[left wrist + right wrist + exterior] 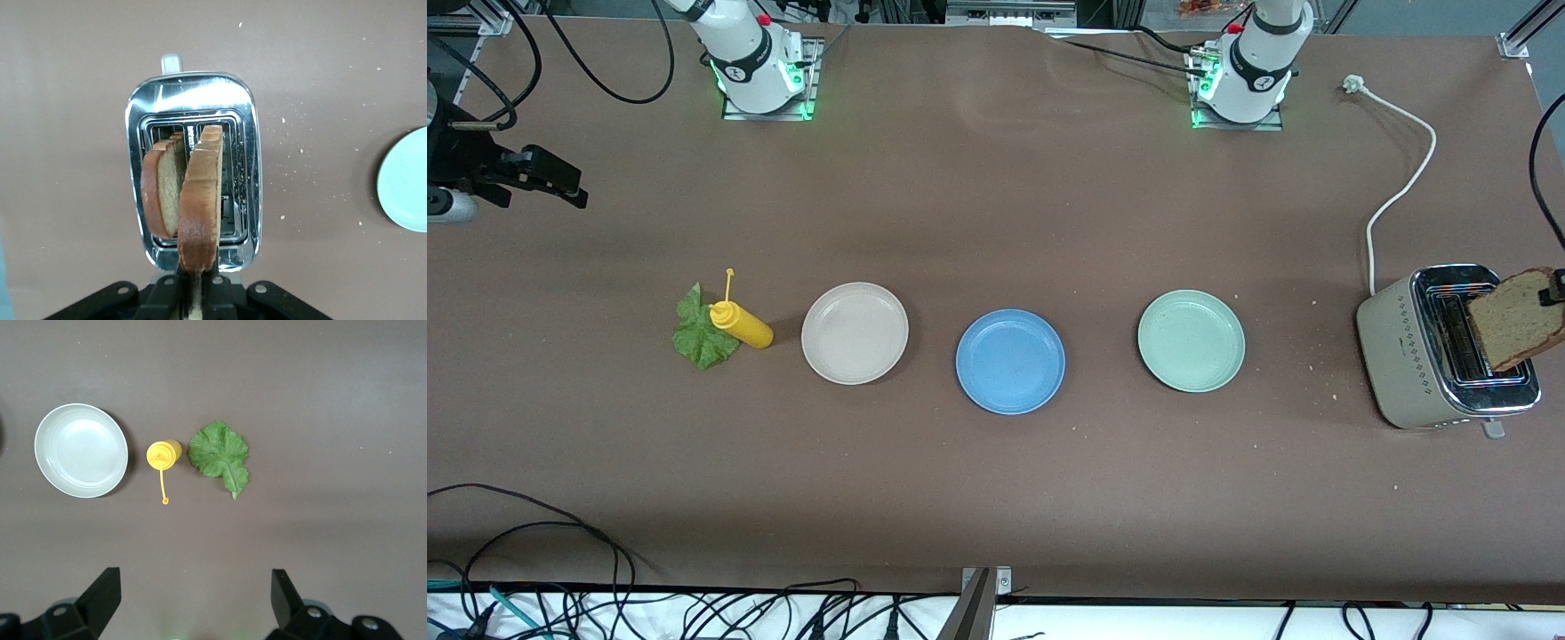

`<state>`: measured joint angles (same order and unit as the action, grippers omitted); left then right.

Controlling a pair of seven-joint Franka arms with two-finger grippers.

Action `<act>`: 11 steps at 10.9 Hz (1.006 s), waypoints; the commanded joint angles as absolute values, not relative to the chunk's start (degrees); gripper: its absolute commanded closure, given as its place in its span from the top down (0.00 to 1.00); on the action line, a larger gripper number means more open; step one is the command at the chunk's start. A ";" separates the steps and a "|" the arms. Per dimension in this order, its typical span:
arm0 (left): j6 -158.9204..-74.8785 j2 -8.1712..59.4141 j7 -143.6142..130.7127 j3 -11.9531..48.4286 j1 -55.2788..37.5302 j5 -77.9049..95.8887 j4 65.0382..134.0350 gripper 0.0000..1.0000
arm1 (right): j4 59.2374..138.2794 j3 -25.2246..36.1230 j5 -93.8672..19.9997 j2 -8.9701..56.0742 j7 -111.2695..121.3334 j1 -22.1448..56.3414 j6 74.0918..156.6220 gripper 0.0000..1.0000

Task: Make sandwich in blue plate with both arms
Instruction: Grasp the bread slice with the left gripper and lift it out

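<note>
Toaster (1423,356), mustard bottle (740,324), three plates (855,333)

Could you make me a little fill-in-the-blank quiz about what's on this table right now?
1. The left gripper holds a bread slice over the ____.
2. The lettuce leaf lies beside the yellow ____.
3. The blue plate sits between the cream plate and the ____ plate.
4. The right gripper's fingers are ____.

Answers: toaster; bottle; green; open

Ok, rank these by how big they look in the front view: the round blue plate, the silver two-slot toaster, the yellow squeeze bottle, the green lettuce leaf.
1. The silver two-slot toaster, largest.
2. The round blue plate.
3. The green lettuce leaf.
4. The yellow squeeze bottle.
</note>
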<state>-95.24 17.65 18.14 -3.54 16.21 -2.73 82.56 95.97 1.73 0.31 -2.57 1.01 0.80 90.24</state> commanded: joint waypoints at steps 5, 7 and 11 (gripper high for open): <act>-93.43 14.24 19.87 -0.01 15.56 -3.78 80.51 0.00 | 95.27 1.32 0.53 -2.64 0.44 0.35 89.30 1.00; -93.43 14.33 19.25 2.62 15.47 -3.52 80.42 0.00 | 95.27 1.41 0.53 -2.64 0.44 0.35 89.30 1.00; -93.69 14.32 9.86 7.12 8.99 -2.29 81.38 0.00 | 95.27 1.58 0.53 -2.64 0.44 0.26 89.12 1.00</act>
